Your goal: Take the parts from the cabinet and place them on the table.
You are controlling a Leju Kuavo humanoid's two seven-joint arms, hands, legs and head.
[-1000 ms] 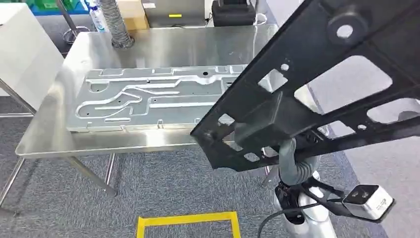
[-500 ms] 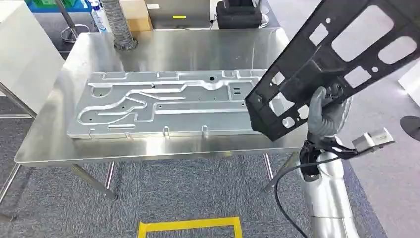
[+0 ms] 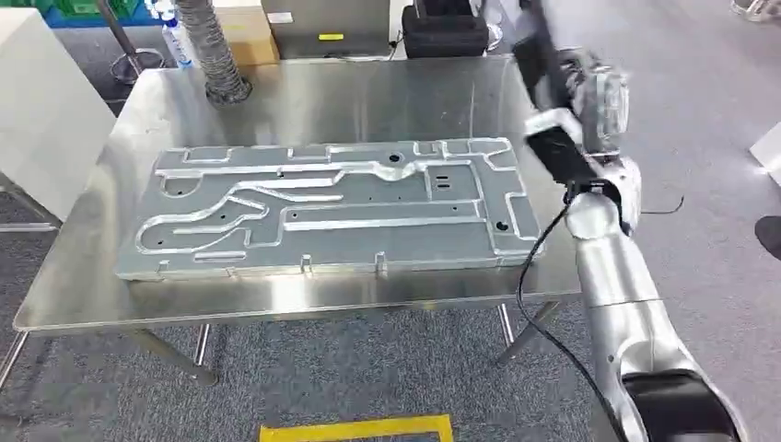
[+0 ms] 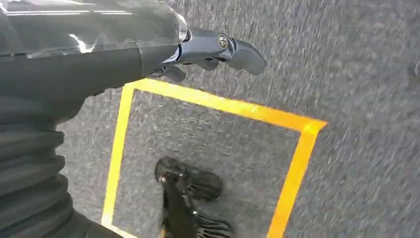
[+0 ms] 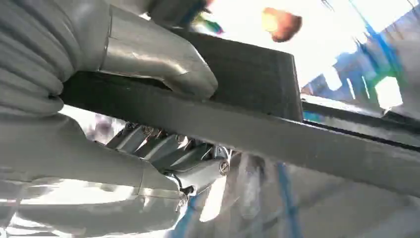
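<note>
**A:** What do you have closest to you?

**B:** Nearest is grey carpet with a yellow tape square point(image 3: 355, 427) on the floor. Your left hand point(image 4: 208, 52) hangs over it beside your body. It holds nothing, and its fingers point(image 4: 246, 55) are loosely curled and apart.

**A:** And beyond that?

**B:** A steel counter point(image 3: 83, 285) stands across your front. A large pressed silver panel point(image 3: 322, 207) lies flat on it, taking most of the middle. Your right arm rises past the counter's right end.

**A:** Where is the part?

**B:** Up in your right hand point(image 3: 589, 87), raised above the counter's far right corner and not touching it. The black frame part point(image 5: 247, 124) runs edge-on and blurred out of the top of the head view. In the right wrist view your thumb presses one face of a flat black bar, and the fingers point(image 5: 163, 148) wrap the other face, pinching it firmly.

**A:** How will it handle?

**B:** I judge it stiff and long, probably light for its size, with hard edges. Held near one end, it will lever against your wrist and swing wide. A flat bar nearer the middle looks the safer place to hold. Lower it slowly and level; it could scrape the silver panel.

**A:** Farthest away?

**B:** A ribbed grey hose point(image 3: 207, 46) stands on the counter's back left, and a cardboard box point(image 3: 244, 28) and dark equipment cases sit behind the counter.
</note>
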